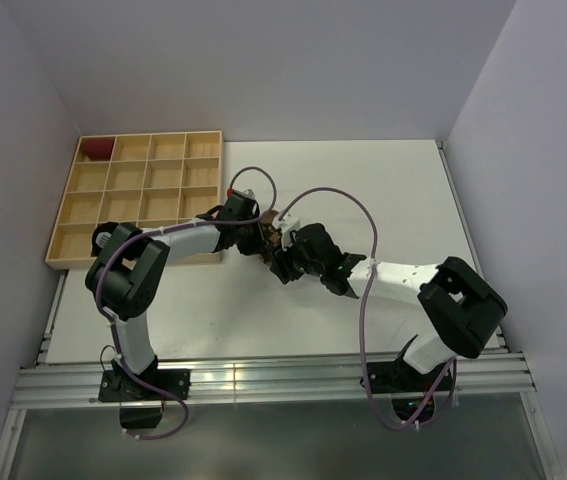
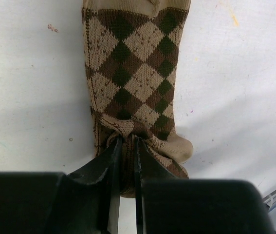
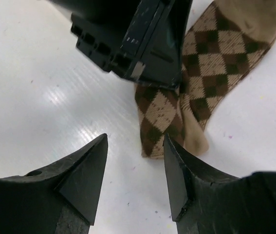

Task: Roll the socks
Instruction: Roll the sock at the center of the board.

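Observation:
A tan and brown argyle sock (image 2: 133, 73) lies flat on the white table, mostly hidden under the two grippers in the top view (image 1: 271, 237). My left gripper (image 2: 125, 141) is shut on the bunched near end of the sock. In the right wrist view the sock (image 3: 201, 73) lies ahead, with the left gripper's black body over its upper part. My right gripper (image 3: 135, 146) is open and empty, just short of the sock's near end, its right finger (image 3: 176, 175) beside the tan toe.
A wooden tray (image 1: 143, 195) with many compartments stands at the left back of the table; a dark red item (image 1: 95, 148) sits in its far left corner cell. Both arms meet at the table's middle. Grey walls enclose the sides and back.

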Controlling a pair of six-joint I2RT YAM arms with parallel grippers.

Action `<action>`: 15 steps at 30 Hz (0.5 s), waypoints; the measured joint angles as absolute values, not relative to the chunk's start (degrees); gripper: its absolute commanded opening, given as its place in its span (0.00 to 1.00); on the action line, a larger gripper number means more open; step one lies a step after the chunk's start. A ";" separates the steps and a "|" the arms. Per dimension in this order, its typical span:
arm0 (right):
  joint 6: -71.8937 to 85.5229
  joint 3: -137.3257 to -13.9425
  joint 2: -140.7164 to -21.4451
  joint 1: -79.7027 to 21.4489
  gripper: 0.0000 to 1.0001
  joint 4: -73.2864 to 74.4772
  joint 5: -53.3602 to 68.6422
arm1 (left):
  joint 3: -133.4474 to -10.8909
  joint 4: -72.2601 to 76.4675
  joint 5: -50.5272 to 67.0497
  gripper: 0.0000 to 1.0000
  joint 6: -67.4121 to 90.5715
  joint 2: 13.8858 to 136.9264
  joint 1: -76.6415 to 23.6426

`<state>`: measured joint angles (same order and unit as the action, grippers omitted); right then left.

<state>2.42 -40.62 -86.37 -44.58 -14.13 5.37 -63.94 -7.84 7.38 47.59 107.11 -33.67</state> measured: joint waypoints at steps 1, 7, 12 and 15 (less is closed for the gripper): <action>2.20 -41.12 -86.70 -44.80 0.57 -14.15 5.04 | -63.94 -7.81 7.49 0.04 47.53 107.11 -33.67; 1.39 -44.60 -91.48 -44.80 0.57 -14.31 2.33 | -63.94 -7.81 7.53 0.04 47.40 107.11 -33.65; -0.40 -46.61 -95.18 -44.75 0.52 -14.00 2.02 | -63.94 -7.77 7.66 0.04 47.20 107.11 -33.65; -1.67 -47.70 -97.08 -44.56 0.33 -13.72 2.70 | -63.94 -7.75 7.73 0.07 46.70 107.11 -33.65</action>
